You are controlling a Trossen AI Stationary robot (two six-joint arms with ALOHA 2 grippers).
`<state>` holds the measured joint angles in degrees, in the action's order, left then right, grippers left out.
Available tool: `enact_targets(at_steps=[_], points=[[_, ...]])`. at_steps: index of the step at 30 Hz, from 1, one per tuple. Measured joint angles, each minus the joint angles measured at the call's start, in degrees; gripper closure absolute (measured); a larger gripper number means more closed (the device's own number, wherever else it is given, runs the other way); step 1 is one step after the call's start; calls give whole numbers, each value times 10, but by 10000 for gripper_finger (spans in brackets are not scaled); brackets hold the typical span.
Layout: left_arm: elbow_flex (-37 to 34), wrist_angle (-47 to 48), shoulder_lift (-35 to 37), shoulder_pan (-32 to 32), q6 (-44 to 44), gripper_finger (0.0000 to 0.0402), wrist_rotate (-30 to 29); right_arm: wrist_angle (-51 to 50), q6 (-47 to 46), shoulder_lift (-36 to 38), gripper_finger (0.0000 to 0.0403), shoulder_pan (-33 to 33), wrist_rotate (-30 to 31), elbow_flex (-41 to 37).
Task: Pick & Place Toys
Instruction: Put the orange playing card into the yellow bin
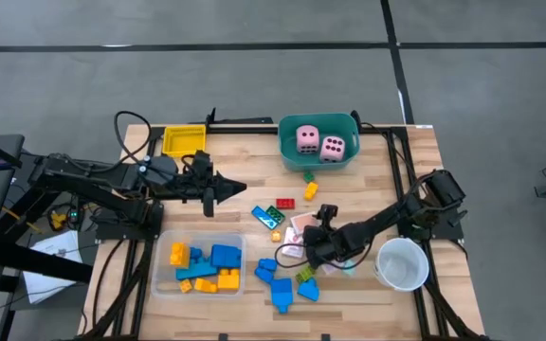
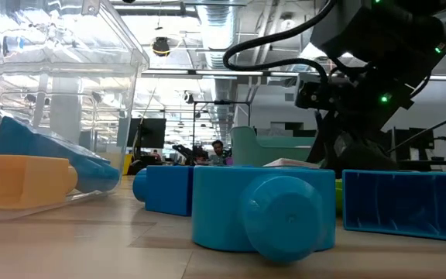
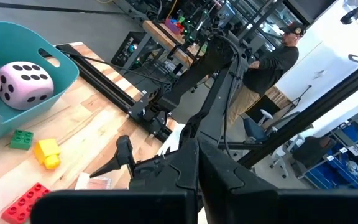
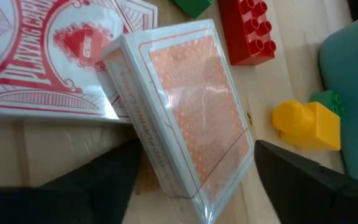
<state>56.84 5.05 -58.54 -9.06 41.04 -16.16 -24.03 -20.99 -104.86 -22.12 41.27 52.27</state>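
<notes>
A film-wrapped pack of cards (image 4: 191,118) with an orange back leans tilted, one long edge on a flat red card pack (image 4: 55,56). My right gripper (image 4: 194,158) slants down at it, one finger on each long side; it appears in the high view as right gripper (image 1: 311,248). My left gripper (image 1: 235,187) hangs shut above the table's left middle, holding nothing. Two pink dice (image 1: 318,143) lie in the teal tub (image 1: 290,156). Loose blocks lie around: red (image 1: 285,203), yellow (image 1: 310,190), green (image 1: 308,176) and blue (image 1: 278,284). My right gripper has its fingers (image 4: 114,177) beside the wrapped pack's two long sides (image 4: 145,168), lying across the pack and slanting down from the table's right. Whether the fingers touch the pack I cannot tell. The pack rests on the table and on the red pack.
A clear tray (image 1: 164,284) at the near left holds blue and orange blocks. A yellow tray (image 1: 184,140) stands at the far left, a white cup (image 1: 403,263) near the right arm. Blue blocks (image 2: 262,213) fill the low view's foreground.
</notes>
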Motion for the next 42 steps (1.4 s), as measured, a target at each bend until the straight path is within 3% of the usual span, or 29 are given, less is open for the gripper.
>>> enact_targets(at_steps=[6, 13, 22, 30, 42], points=[[0, 0, 0, 0, 0, 402, 0, -7, 0, 0, 206, 2, -12, 0], [0, 0, 0, 0, 0, 402, 0, -57, 6, 1, 341, -9, 25, 21], [0, 0, 0, 0, -1, 402, 0, -105, 0, 24, 341, -22, -9, 91], [0, 0, 0, 0, -3, 402, 0, -124, -45, 132, 341, -6, -32, 103], [0, -34, 0, 0, -92, 392, -3, -103, -102, 286, 341, 73, -200, 103]])
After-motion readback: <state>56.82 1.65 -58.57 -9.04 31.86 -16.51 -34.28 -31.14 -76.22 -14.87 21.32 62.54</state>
